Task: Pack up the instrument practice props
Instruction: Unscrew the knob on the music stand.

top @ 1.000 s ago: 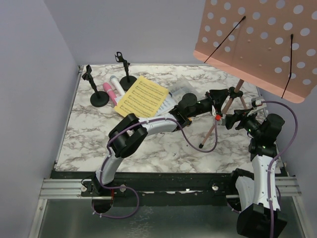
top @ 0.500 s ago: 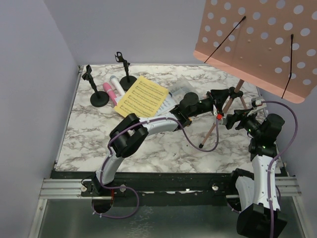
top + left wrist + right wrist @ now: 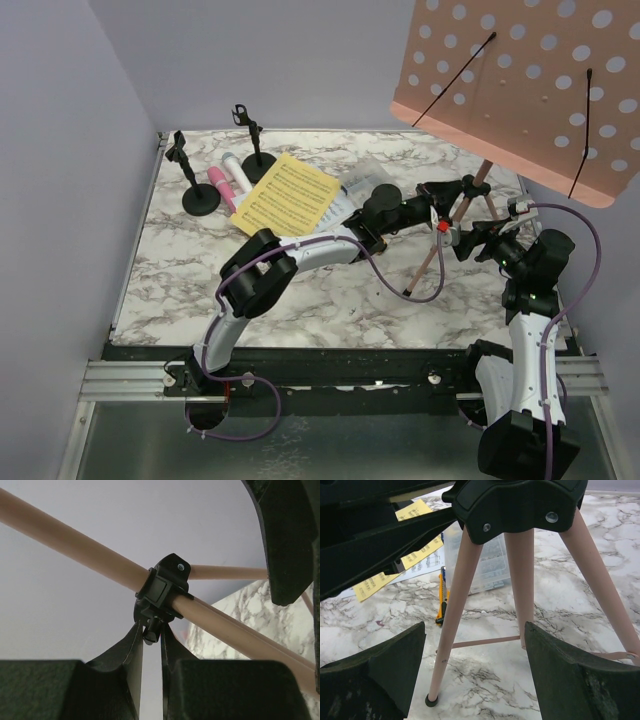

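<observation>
- Top external view: the pink perforated music rack (image 3: 510, 95) fills the upper right of the frame, and its tripod legs stand on the marble table (image 3: 180, 270) at right of centre.
- The left gripper (image 3: 440, 207) reaches across to the rack's pole, and the right gripper (image 3: 470, 240) sits just beside it, lower right.
- At upper left the pink microphone (image 3: 220, 188) and white microphone (image 3: 236, 170) lie side by side between two black mic holders (image 3: 201, 198), touching the yellow sheet-music page (image 3: 287, 195).
- Left wrist view: a pink pole (image 3: 90, 555) runs diagonally across the frame and carries a black clamp (image 3: 162, 585) at centre.
- The left gripper's fingers (image 3: 134, 645) stand nearly together with the clamp's small knob (image 3: 151, 632) between their tips. They pinch it.
- Right wrist view: the right gripper's fingers (image 3: 395, 665) are spread wide at lower left and lower right, with the rack's legs (image 3: 452, 620) between them, untouched.
- Behind lie a yellow-and-black utility knife (image 3: 441, 607) and a clear plastic box (image 3: 485, 565).
</observation>
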### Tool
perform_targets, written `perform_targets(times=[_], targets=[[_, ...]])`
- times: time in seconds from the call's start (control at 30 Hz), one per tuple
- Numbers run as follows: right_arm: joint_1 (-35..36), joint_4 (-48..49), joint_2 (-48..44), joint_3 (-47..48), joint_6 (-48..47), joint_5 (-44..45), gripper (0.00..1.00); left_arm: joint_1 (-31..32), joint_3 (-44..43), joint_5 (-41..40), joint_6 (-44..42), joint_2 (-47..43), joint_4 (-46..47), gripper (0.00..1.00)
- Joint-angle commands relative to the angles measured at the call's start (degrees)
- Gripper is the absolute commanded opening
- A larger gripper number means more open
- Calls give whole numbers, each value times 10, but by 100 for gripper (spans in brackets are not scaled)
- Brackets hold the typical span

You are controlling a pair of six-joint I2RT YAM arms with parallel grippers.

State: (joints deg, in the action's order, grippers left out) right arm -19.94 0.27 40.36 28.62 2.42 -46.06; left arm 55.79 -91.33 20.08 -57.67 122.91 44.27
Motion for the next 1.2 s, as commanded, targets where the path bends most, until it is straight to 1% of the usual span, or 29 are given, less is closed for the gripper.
perform_targets(times=[0.0, 0.2, 0.3, 0.4, 0.57, 0.67, 0.73, 0.87, 0.97, 1.17], targets=[[-3, 0, -5, 10, 0, 7, 84, -10, -12, 17, 128, -45, -77, 5], [-3, 0, -5, 9, 0, 6, 84, -35, -66, 78, 220, -64, -198, 5], [-3, 0, -4, 9, 0, 7, 84, -52, -96, 124, 275, -62, -235, 5], [-4, 0, -4, 9, -1, 8, 84, -73, -125, 178, 356, -54, -241, 5], [-4, 0, -3, 9, -1, 7, 84, -108, -195, 260, 530, -20, -241, 4], [-4, 0, -4, 8, -1, 6, 84, -123, -234, 291, 632, 5, -230, 4], [-4, 0, -4, 8, -1, 6, 84, -127, -248, 303, 680, 17, -213, 4], [-4, 0, -4, 8, -1, 7, 84, -129, -248, 312, 706, 21, -190, 5], [-4, -1, -4, 9, -2, 8, 84, -129, -235, 304, 706, 17, -185, 11], [-4, -1, -2, 8, -2, 7, 84, -129, -219, 304, 723, 11, -183, 13]])
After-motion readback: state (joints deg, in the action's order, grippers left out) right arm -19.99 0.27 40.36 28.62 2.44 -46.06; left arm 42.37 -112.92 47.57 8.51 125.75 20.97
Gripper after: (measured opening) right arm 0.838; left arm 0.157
